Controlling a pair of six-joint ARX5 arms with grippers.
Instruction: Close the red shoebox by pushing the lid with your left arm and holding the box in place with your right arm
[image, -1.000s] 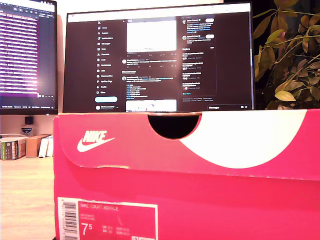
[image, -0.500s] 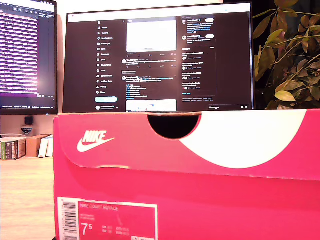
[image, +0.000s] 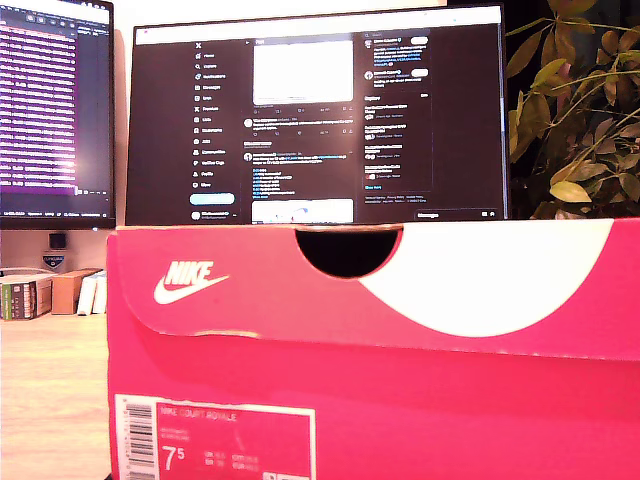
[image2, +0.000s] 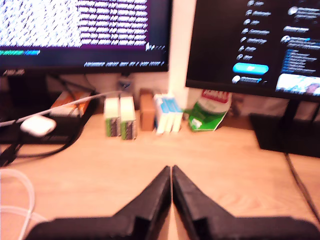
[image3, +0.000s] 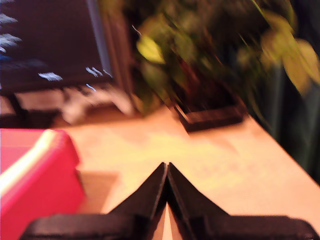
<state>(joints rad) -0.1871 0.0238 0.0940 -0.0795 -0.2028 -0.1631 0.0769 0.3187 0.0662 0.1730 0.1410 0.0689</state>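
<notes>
- The red shoebox (image: 400, 380) fills the lower part of the exterior view, sitting on the wooden counter (image: 50, 400). Its lid (image: 300, 280) lies flat over the top, with the front flap hanging down over the box face.
- Against the pictures from a second and half a second ago, the shoebox, its lid, the white size label (image: 215, 440) and the half-round finger notch (image: 348, 250) sit exactly where they were. Only the scrolling text on the monitor at the exterior view's left (image: 50, 110) looks slightly different.
- Neither arm shows in the exterior view.
- My first gripper (image2: 171, 172) has its two black fingers pressed tip to tip with nothing between them. It hangs above bare counter (image2: 225, 155), facing a row of small cartons (image2: 120, 117) and a green and white bag (image2: 209, 112) beneath two monitors. A white cable (image2: 15, 210) lies on the counter near it.
- My second gripper (image3: 167, 170) is likewise closed tip to tip and empty.
- In the second wrist view a red corner of the shoebox (image3: 35, 175) with a pale edge stripe sits beside the gripper, apart from the fingers, not touching.
- Beyond it stands a leafy plant (image3: 200, 55) in a dark tray; that view is blurred.
- The same plant (image: 580, 110) shows behind the box at the exterior view's right, next to the large central monitor (image: 320, 120).
</notes>
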